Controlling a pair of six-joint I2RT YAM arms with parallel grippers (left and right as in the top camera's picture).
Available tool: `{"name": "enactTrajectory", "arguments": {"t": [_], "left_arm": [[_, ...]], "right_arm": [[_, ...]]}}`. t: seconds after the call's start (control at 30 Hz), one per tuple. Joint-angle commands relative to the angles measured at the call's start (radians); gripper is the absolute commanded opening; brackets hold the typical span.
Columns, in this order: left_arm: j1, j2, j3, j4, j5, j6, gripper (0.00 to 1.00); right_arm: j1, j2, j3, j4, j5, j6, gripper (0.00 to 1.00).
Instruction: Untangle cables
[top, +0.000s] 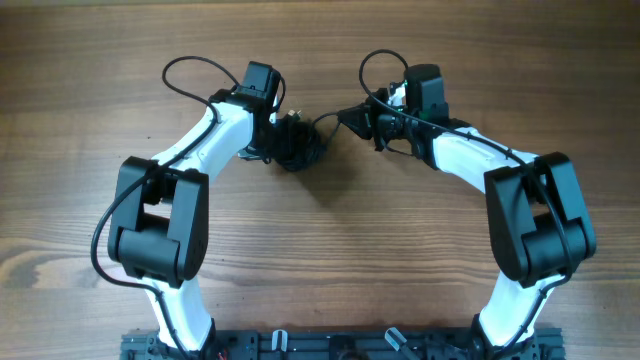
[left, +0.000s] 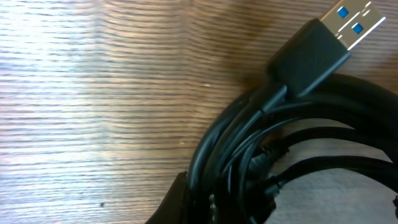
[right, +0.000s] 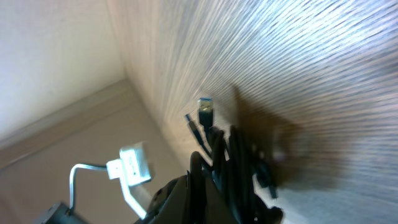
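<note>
Black cables (left: 249, 155) tangled, cropped at frame edge; plug (left: 323, 43) tip cut off.

The brown wooden bench (top: 330, 250) shows fine, straight grain. Its finish is smooth and mostly matt, with a pale sheen where light strikes it in the left wrist view. The black cables (left: 292, 143) have smooth, rubbery-looking plastic sheaths with a soft gloss along their curves. A black USB plug (left: 314, 53) on one of them has a matt moulded plastic body, a bright metal shell at its tip and blue plastic inside that shell. The left arm (top: 205, 140) and the right arm (top: 470, 155) wear smooth, glossy white plastic covers, while their joint housings are black plastic with a duller, satin look.
</note>
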Motion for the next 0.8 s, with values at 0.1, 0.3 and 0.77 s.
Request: {"name": "enactTrajectory", "arguments": {"t": [0.1,0.3,0.77], "left_arm": [[0.070,0.064,-0.093,-0.058,-0.296,0.009,0.04],[0.085,0.064,-0.093,-0.054,-0.294,0.009,0.04],[0.080,0.064,-0.093,-0.024,-0.223,0.021,0.04]], "right_arm": [[-0.108,-0.015,0.018,-0.103,0.249,-0.174,0.04],[-0.211,-0.015,0.018,-0.268,0.217,-0.340,0.04],[-0.183,-0.015,0.018,-0.423,-0.209,-0.815,0.55]]}}
